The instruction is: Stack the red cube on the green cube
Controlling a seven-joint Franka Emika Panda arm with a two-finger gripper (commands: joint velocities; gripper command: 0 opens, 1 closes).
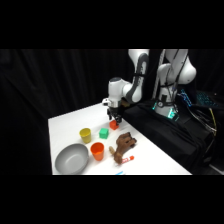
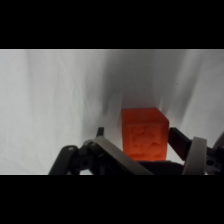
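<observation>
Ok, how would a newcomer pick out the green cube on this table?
Start at the grey bowl at the table's near corner, then go past the yellow cup. The green cube sits just beyond it: small, square-faced and solid, unlike the cups.

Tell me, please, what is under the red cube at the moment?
In the wrist view, only white table shows around the red cube, which sits between the pincer's fingers. Its underside is hidden, but the side view shows it resting on the table. The green cube stands apart, nothing on top.

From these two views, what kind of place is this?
Likely a robot lab test cell: black curtains behind a white table, with toy-like props such as a green cube and a yellow cup.
</observation>
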